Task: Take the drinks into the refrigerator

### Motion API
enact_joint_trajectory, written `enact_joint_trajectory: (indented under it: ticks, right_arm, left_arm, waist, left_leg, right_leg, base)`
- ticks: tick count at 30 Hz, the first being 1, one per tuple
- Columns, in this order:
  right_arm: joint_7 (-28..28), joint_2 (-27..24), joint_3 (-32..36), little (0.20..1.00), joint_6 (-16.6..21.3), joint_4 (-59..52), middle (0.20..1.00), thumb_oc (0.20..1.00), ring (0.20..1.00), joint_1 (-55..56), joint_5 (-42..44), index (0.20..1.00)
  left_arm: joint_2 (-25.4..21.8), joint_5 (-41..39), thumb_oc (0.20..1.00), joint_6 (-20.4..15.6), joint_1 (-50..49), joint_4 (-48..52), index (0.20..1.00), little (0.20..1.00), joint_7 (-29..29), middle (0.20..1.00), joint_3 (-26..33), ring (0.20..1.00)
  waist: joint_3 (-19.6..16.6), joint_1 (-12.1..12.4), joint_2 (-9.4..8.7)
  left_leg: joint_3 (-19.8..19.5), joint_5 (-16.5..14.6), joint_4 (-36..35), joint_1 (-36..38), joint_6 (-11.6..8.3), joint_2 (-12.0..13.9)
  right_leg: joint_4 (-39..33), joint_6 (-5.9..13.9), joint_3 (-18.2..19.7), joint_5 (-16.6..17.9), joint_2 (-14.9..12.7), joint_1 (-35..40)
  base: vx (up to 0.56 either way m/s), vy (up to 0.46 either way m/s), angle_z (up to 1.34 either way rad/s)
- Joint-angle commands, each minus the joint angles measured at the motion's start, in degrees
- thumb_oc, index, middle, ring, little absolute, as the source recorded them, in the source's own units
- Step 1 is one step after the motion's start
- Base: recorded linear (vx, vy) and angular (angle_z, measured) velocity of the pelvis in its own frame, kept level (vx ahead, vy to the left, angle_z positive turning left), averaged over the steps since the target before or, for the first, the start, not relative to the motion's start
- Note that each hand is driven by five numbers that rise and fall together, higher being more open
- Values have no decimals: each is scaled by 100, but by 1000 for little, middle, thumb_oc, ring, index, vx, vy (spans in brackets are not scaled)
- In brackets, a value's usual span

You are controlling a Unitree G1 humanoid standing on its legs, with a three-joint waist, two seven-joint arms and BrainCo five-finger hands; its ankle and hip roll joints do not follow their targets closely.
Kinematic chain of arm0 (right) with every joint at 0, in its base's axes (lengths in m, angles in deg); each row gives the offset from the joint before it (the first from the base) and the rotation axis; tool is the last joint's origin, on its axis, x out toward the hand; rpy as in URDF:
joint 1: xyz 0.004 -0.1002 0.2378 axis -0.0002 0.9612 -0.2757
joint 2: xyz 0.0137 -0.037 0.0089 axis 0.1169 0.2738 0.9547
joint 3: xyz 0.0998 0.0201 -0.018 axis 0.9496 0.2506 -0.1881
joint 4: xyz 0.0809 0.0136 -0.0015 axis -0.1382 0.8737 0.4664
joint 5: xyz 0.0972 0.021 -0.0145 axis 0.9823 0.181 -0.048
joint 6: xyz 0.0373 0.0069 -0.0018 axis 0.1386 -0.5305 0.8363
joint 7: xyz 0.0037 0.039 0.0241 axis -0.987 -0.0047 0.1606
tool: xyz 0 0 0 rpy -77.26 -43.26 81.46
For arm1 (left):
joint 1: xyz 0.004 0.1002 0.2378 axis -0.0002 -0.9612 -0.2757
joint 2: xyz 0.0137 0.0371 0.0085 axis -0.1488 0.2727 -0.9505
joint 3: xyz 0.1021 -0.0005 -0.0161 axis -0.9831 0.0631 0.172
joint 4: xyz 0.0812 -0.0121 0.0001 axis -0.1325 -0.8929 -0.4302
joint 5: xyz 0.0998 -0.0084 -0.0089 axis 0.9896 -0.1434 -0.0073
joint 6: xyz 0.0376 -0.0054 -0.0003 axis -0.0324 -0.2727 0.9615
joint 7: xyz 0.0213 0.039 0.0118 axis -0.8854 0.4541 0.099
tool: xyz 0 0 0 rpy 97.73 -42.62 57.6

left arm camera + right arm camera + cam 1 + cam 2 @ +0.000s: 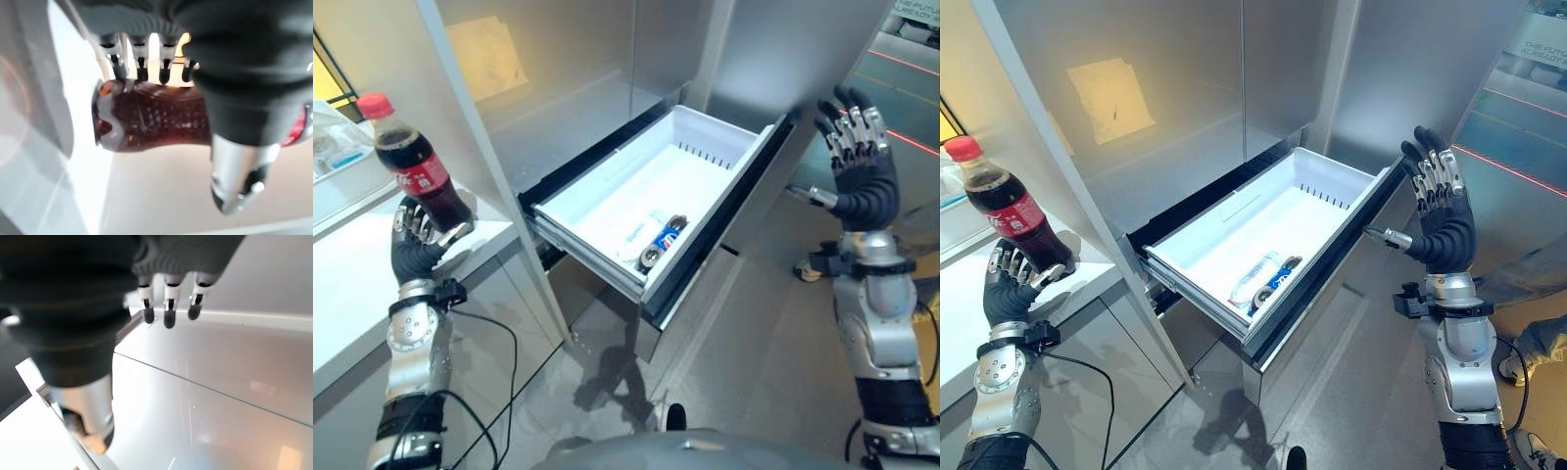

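**Cola bottle standing beside the open refrigerator drawer**

The left hand (419,238) has its fingers (139,63) open round the lower body of the cola bottle (415,164), standing on the white table (352,294). The bottle's long axis is upright, red cap up, and the drawer (656,186) lies to the hand's right, pulled out of the refrigerator (1185,108). The bottle is dark, red-labelled and full. A can (663,243) and another drink (1255,277) already lie in the drawer. The right hand (1438,211) hovers with fingers spread straight, beside the drawer's far corner, holding nothing. The left hand is likely to carry the bottle across.
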Motion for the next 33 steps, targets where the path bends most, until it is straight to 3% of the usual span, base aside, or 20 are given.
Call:
enact_joint_trajectory:
  ticks: [1,33]
  right_arm:
    - [40,-204,235,1000,128,-582,1000,1000,1000,-282,189,1000]
    - [368,-181,189,1000,61,-654,1000,1000,1000,4,357,1000]
  left_arm:
    - [-442,-81,1000,-159,683,-233,1000,1000,-17,1000,-50,1000]
    - [-821,337,1000,3,1694,-697,1000,1000,30,1000,-718,1000]
  waist:
    - [199,-67,54]
    - [208,-270,117]
  left_leg:
    - [-364,-388,12,-23,391,-238]
    - [-314,-418,12,-19,378,-258]
  right_leg:
    - [701,246,-31,-856,-16,316]
    - [655,282,16,-814,-14,302]
  base:
    - [0,0,0]
    - [0,0,0]
